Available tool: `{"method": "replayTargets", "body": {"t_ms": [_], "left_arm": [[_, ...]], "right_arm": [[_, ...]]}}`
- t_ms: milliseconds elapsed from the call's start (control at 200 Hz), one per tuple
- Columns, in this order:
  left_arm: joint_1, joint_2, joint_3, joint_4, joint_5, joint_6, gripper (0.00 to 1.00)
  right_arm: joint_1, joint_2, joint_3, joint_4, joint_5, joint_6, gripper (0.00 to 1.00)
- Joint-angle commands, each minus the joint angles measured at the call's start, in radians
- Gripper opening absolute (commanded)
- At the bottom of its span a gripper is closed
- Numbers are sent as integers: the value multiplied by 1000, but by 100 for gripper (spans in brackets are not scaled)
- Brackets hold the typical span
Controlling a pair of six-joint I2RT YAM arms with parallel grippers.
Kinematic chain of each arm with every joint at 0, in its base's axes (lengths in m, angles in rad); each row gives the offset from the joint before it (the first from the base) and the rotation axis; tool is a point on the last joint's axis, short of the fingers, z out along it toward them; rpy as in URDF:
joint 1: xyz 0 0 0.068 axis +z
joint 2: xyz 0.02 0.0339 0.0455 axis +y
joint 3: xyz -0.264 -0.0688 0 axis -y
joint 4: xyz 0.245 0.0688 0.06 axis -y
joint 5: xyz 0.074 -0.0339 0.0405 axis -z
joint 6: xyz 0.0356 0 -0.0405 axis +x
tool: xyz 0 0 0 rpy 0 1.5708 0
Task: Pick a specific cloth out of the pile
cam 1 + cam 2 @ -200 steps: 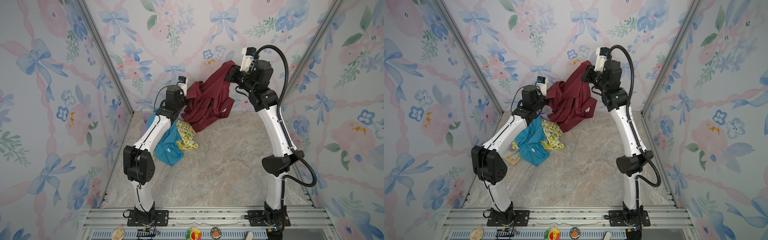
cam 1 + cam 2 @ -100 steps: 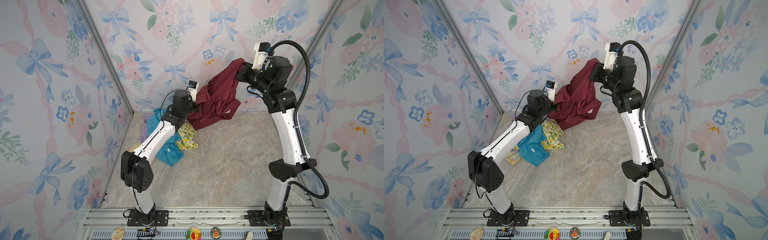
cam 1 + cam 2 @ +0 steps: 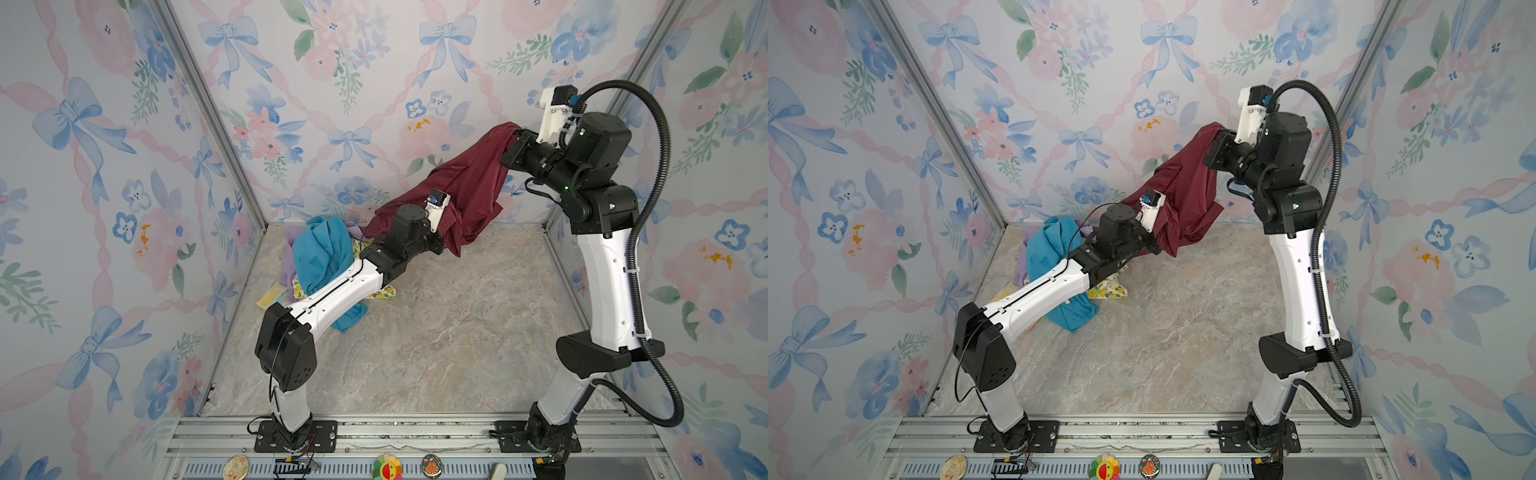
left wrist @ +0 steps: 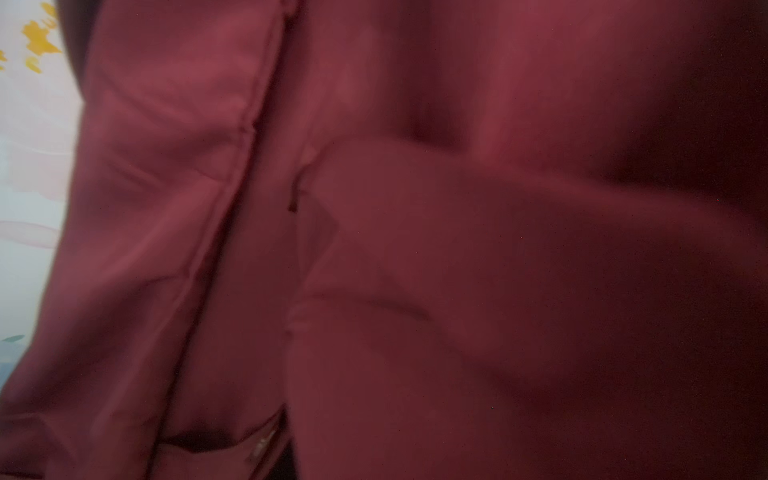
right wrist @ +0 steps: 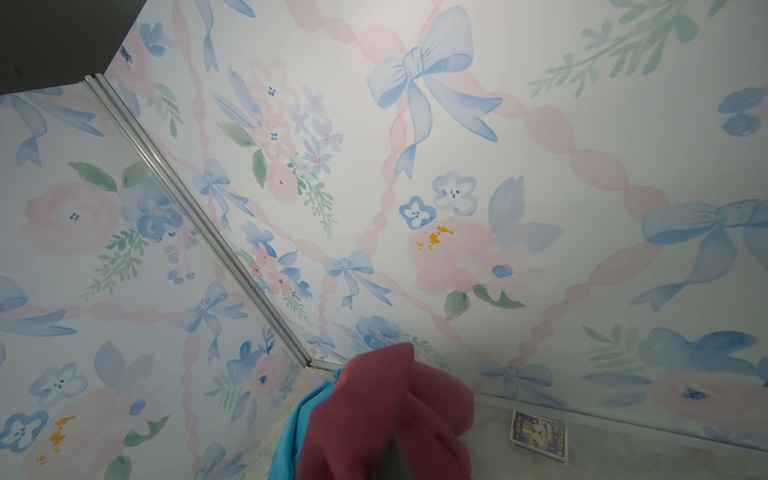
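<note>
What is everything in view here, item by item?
maroon cloth: one, dark red, lifted, hanging at the back.
teal cloth: one, teal-blue, atop the pile, back left.
lilac cloth: one, lilac, under the teal cloth.
lemon-print cloth: one, white and yellow, pile's right edge.
pale yellow cloth: one, pale yellow, pile's left edge.
card: one, blue and yellow, by a wall.
badges: three, mixed colours, front rail.
table: one, beige marble, under everything.
right gripper: one, black, shut on the maroon cloth's top.
left gripper: one, black, against the maroon cloth; jaws hidden.

Top views overhead, sharing whole scene, left wrist close against cloth [image 4: 374, 257], right wrist facing wall [image 5: 519, 137]
</note>
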Motion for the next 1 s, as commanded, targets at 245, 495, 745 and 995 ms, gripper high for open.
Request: {"method": "replayTargets", "body": {"t_ms": [245, 495, 745, 995], "left_arm": [[-73, 89, 54, -38, -89, 28, 37], [-120, 131, 102, -38, -97, 20, 37], [-169, 178, 134, -38, -117, 30, 47], [-146, 244, 174, -38, -332, 107, 71]], "right_arm": [[-92, -132, 2, 55, -14, -6, 0], [-175, -206, -8, 44, -12, -1, 0], [-240, -247, -17, 33, -48, 26, 0], [-175, -345, -235, 129, -109, 61, 0]]}}
